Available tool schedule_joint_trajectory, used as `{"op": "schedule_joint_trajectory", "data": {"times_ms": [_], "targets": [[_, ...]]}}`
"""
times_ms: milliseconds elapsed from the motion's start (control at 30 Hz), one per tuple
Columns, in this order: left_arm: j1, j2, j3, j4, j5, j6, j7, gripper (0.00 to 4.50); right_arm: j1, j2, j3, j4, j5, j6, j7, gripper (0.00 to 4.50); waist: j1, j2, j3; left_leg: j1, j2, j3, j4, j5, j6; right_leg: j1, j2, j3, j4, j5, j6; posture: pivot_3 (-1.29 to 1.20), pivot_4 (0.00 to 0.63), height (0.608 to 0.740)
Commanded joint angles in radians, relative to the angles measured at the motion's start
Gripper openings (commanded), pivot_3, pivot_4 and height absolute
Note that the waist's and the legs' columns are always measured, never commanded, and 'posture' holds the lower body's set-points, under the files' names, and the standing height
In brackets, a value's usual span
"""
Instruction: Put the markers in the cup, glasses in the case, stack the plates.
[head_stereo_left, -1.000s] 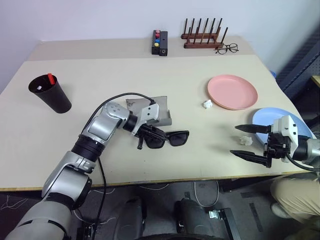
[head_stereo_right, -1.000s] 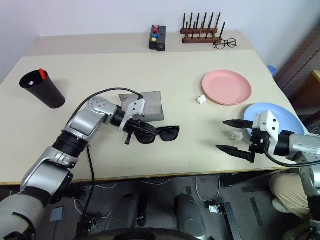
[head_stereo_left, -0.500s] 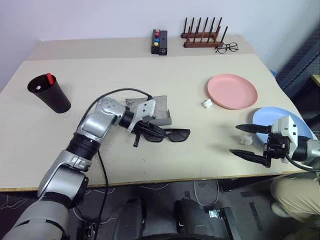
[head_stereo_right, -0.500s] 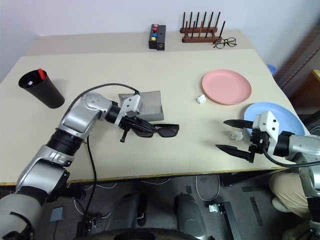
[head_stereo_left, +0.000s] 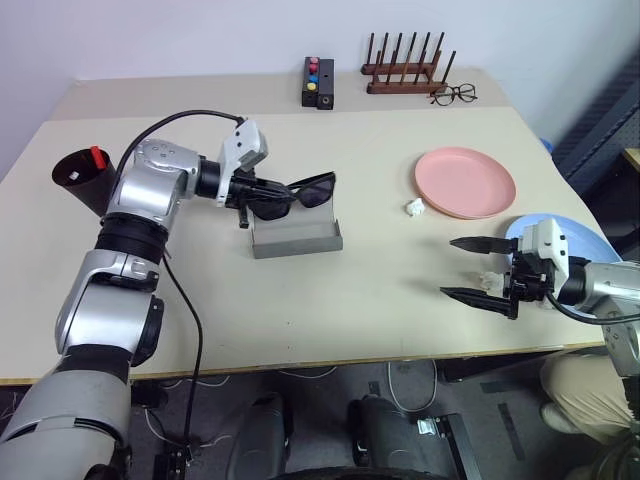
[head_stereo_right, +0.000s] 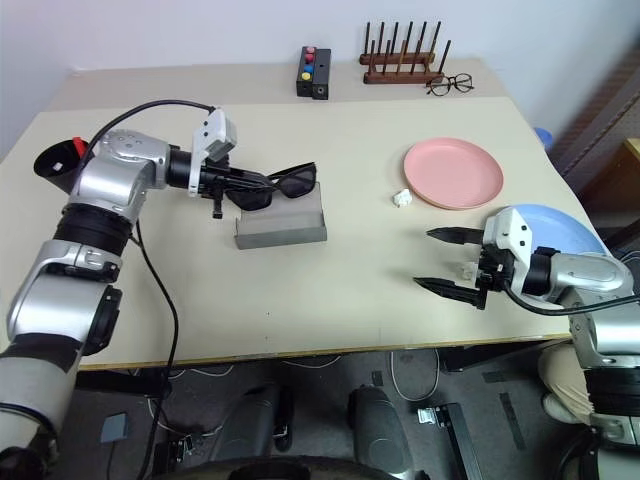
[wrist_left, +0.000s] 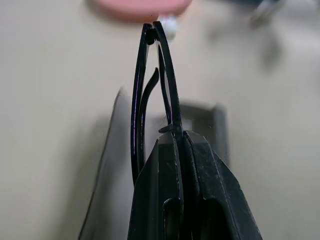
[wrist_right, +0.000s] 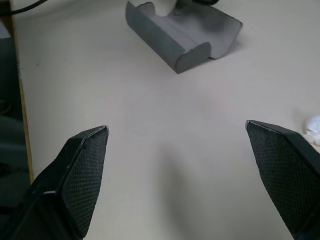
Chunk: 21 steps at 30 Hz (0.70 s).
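- Left gripper (head_stereo_left: 243, 190): jaws pinched tight on one end of the glasses (head_stereo_left: 292, 194), which hang in the air above the open case (head_stereo_left: 293, 236), not touching it.
- Glasses: held by a thin edge alone, with most of the frame jutting out past the fingertips; a jolt could likely twist them in the grip or let them drop onto the table (head_stereo_left: 330, 300) beside the case.
- Case: a narrow grey trough, open upward; if the frame comes down crooked or off to one side, it would probably catch on a wall or nudge the light case along.
- Right gripper (head_stereo_left: 478, 268): jaws spread wide and holding nothing, poised over the table near the blue plate (head_stereo_left: 585, 232).
- Pink plate (head_stereo_left: 465, 183): lies apart from the blue one, unstacked.
- Cup (head_stereo_left: 82, 176): stands close behind the left arm, a red-capped marker (head_stereo_left: 98, 158) showing at its rim; a backward swing could tip it.
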<state>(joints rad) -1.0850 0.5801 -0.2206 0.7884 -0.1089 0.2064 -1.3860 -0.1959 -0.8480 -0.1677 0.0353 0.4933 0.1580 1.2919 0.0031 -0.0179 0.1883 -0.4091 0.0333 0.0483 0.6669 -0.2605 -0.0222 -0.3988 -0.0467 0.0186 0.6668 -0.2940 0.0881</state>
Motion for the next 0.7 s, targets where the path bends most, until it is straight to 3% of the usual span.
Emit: {"op": "schedule_joint_trajectory", "data": {"times_ms": [33,267,700], "targets": [[-0.032,0.01,0.003,0.038,0.031,-0.063,-0.028,0.03,-0.063,0.02,-0.017,0.011,0.017,-0.018,-0.005,4.5,0.001,0.0,0.0,-0.001,0.0,0.0,0.0,0.0,0.0,-0.001,0.0,0.0,0.0,0.0,0.0,0.0,0.15,0.74],[0.002,-0.005,0.014,0.036,0.042,-0.071,-0.048,0.03,-0.169,0.075,-0.013,0.056,0.029,-0.02,0.002,4.5,0.007,0.0,0.001,-0.001,0.0,0.0,0.0,0.0,0.0,-0.001,0.0,0.0,0.0,0.0,0.0,0.0,0.15,0.74],[0.016,-0.018,0.001,0.034,0.058,-0.074,-0.092,0.03,-0.21,0.106,-0.007,0.081,0.018,-0.042,0.003,4.5,0.002,0.0,0.001,-0.001,0.0,0.0,0.0,0.0,0.0,-0.001,0.0,0.0,0.0,0.0,0.0,0.0,0.15,0.74]]}}
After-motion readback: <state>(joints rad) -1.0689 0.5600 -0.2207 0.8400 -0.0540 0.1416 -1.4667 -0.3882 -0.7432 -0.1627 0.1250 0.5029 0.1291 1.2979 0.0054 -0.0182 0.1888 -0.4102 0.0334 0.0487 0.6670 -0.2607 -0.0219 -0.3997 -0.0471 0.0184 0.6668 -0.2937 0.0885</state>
